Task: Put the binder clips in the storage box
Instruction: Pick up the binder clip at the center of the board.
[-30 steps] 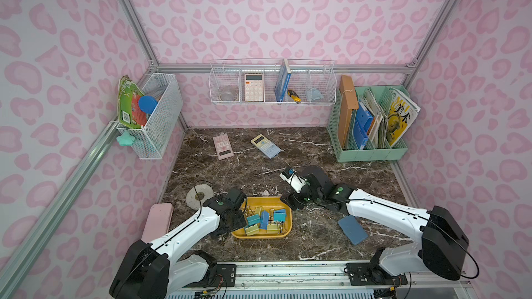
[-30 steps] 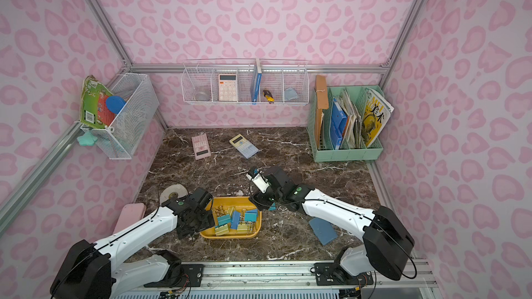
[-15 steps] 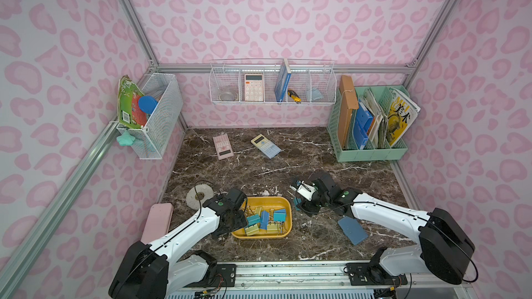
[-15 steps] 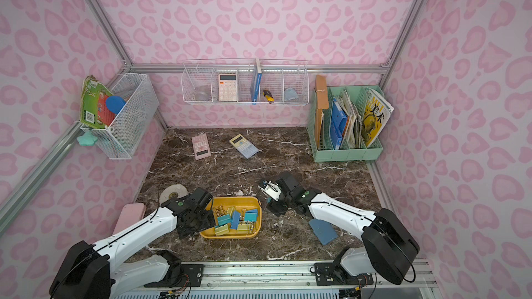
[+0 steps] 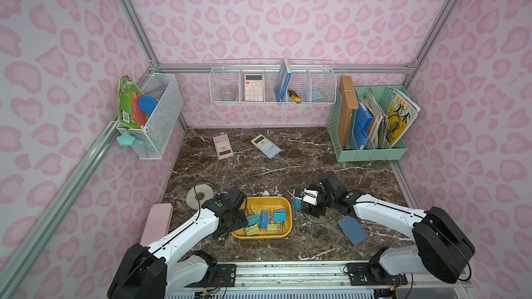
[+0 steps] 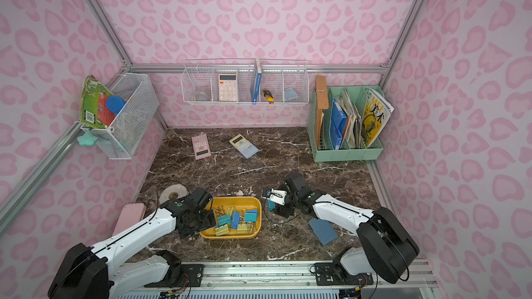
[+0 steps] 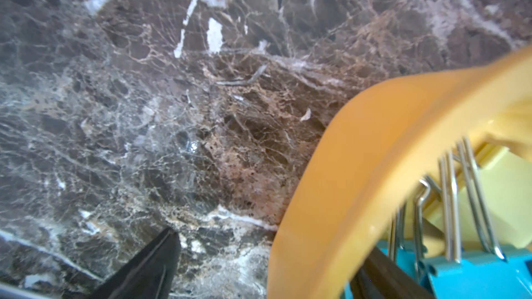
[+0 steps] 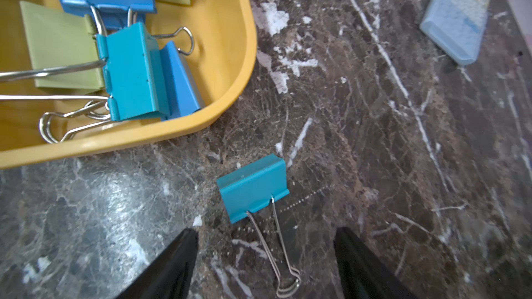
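Right wrist view, teal binder clip (image 8: 252,188) between wide right pincer (image 8: 264,232) tips, half-hidden in both top views, left pincer (image 7: 272,243) wide.

The storage box (image 5: 264,200) is sitting at the front middle of the tabletop (image 5: 288,168) with a heap of binder clips (image 5: 266,220) lying in it, and the left gripper (image 7: 270,247) is straddling its left rim. 1 lone binder clip (image 8: 252,188) is lying on the tabletop just right of the box, apart from it, its wire handle reaching back between the spread fingers of the right gripper (image 8: 265,230). A flat pad (image 5: 352,229) is lying further right and nearer the front, a tape roll (image 5: 199,195) and a flat case (image 5: 157,222) are lying left of the box, and 2 calculators (image 5: 222,146) are lying toward the back.
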You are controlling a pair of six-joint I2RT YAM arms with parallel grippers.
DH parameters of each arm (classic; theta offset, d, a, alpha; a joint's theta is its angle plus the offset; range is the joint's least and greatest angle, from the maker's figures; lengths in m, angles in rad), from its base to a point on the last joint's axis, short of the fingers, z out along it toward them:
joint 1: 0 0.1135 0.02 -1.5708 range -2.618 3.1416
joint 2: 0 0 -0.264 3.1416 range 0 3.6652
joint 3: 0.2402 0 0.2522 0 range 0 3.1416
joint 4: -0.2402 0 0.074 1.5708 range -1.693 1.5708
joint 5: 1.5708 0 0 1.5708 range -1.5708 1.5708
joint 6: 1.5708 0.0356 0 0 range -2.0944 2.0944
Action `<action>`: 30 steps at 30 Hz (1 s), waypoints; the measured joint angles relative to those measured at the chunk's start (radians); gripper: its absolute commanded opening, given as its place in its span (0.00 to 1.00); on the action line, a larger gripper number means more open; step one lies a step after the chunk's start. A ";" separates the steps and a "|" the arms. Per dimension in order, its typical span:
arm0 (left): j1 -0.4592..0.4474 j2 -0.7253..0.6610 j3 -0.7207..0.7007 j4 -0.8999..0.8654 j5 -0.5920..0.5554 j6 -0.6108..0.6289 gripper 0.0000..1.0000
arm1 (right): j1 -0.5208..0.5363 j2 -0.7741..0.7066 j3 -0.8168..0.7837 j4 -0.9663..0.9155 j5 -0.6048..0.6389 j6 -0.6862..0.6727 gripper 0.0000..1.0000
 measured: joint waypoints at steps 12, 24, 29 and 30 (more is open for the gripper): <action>0.000 0.000 0.000 0.000 0.003 0.000 0.93 | -0.002 0.116 0.035 0.038 -0.070 -0.082 0.78; -0.002 -0.001 0.000 0.000 0.003 0.000 0.93 | -0.013 0.195 0.049 0.046 -0.097 -0.121 0.78; -0.002 0.000 0.000 0.000 0.003 0.000 0.93 | -0.018 0.217 0.069 0.045 -0.101 -0.136 0.79; -0.002 0.000 0.000 0.000 0.003 0.000 0.93 | -0.018 0.222 0.076 0.045 -0.103 -0.139 0.79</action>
